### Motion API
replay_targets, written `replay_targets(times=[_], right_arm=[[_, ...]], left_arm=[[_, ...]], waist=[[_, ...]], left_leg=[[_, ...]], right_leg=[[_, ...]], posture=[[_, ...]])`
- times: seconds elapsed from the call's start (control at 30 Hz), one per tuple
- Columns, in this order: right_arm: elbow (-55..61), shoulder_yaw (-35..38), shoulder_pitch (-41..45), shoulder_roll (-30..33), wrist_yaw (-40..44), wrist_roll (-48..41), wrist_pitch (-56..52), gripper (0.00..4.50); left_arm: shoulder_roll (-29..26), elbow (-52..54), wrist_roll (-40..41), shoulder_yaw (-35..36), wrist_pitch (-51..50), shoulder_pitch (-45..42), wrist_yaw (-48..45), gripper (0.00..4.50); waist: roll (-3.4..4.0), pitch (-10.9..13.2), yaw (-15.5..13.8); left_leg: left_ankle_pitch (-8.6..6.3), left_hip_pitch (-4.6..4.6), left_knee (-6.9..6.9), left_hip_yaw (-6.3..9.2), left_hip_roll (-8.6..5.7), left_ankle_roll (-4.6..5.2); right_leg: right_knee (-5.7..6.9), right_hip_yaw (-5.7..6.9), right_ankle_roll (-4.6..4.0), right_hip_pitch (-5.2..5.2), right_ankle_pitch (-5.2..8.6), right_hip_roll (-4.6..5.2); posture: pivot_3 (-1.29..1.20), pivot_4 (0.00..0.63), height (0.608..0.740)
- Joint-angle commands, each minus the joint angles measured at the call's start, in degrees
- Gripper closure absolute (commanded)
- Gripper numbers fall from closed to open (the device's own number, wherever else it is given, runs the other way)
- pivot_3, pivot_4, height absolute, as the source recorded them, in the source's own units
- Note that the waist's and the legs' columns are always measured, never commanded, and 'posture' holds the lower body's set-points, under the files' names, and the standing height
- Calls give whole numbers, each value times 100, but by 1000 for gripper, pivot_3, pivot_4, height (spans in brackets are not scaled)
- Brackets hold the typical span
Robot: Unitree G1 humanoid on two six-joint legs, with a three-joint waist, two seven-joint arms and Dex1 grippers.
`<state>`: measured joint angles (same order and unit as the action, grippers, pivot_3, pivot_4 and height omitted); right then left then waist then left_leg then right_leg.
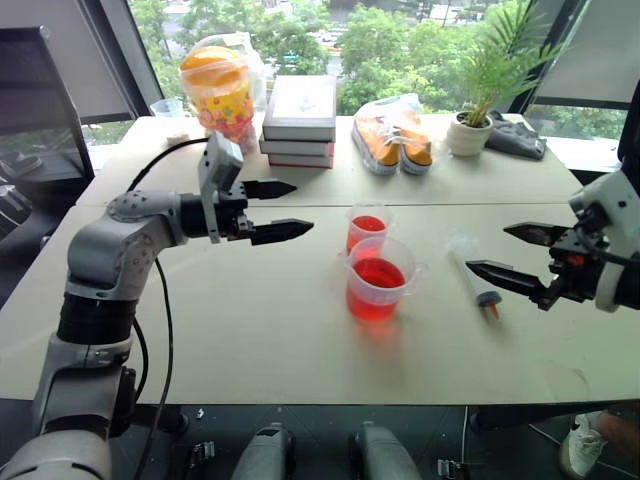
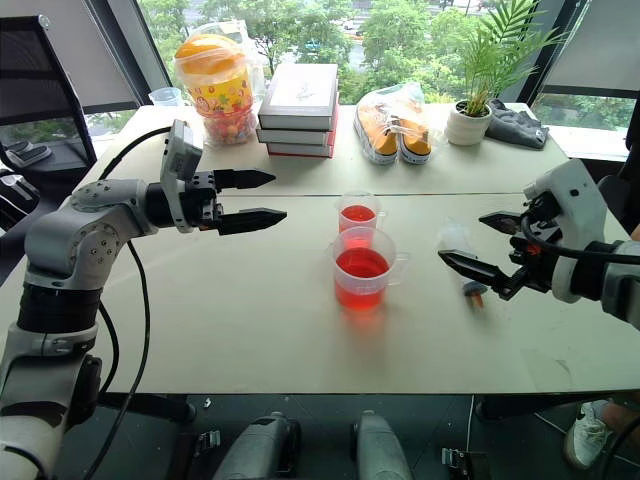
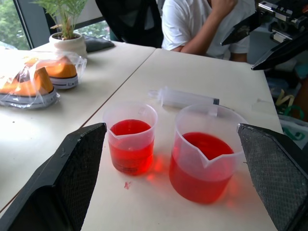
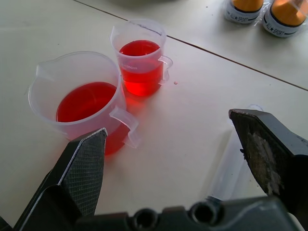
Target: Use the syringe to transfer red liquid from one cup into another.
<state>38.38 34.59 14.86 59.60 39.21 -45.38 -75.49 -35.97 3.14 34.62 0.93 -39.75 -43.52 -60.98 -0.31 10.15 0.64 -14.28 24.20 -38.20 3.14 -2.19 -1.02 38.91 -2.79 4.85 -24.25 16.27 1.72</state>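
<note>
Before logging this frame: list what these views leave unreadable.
- Clear plastic syringe: in the right wrist view the right gripper covers its nozzle end; whether it holds liquid cannot be told.
- Seated person in a white shirt: cut off by the left wrist view's top edge.

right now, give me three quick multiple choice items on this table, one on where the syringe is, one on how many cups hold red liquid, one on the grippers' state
1. Where is the syringe?
A. lying on the table, on the right gripper's side of the cups
B. standing in the larger cup
C. held in the left gripper

2. How many cups hold red liquid?
A. one
B. two
C. three

3. What state are both grippers in?
A. both open and empty
B. both shut on cups
C. one shut on the syringe

Answers: 1 A, it lies flat near the right gripper. 2 B, the larger cup and the smaller cup both show red. 3 A, the left gripper and the right have fingers spread around nothing.
</note>
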Motion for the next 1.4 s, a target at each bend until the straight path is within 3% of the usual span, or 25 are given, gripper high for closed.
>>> replay_targets(times=[0.03, 0.17, 0.67, 1.07, 1.23, 1.4], right_arm=[[36, 97, 38, 103, -40, -90, 108, 11], [23, 117, -17, 143, -43, -91, 126, 11], [-56, 126, -18, 375, -105, -143, 88, 11], [-915, -462, 558, 787, -465, 44, -186, 11], [-2033, -1724, 1562, 1151, -386, 179, -648, 11], [-3924, -3400, 3092, 971, 69, 737, -665, 11]], left_arm=[[-18, 50, 159, 218, -38, -83, 29, 0], [50, 166, 495, 353, -208, -94, 25, 0], [97, 89, 270, 182, 63, -40, 30, 0], [265, 107, 200, 164, 133, -1, 110, 0], [393, -16, 123, 46, 256, -74, 104, 0], [543, -184, 45, -35, 407, -159, 36, 0]], waist=[[0, 0, 0], [0, 0, 0], [0, 0, -1], [0, 0, 6], [0, 0, 15], [0, 1, 18]], left_leg=[[0, 0, 0, 0, 0, 0], [0, 0, 0, 0, 0, 0], [0, 0, 0, 0, 0, 0], [0, -1, 0, -2, 0, 0], [0, -2, 1, -3, 0, 0], [0, -7, 4, -13, 2, 0]], right_leg=[[0, 0, 0, 0, 0, 0], [0, 0, 0, 0, 0, 0], [0, 0, 0, 0, 0, 0], [0, -1, 0, 0, 0, 0], [-2, -2, -1, 1, 0, 1], [-7, -7, -4, 0, -1, 1]], posture=[[0, 150, 740], [0, 150, 740], [0, 150, 740], [0, 150, 740], [0, 150, 740], [0, 150, 740]])
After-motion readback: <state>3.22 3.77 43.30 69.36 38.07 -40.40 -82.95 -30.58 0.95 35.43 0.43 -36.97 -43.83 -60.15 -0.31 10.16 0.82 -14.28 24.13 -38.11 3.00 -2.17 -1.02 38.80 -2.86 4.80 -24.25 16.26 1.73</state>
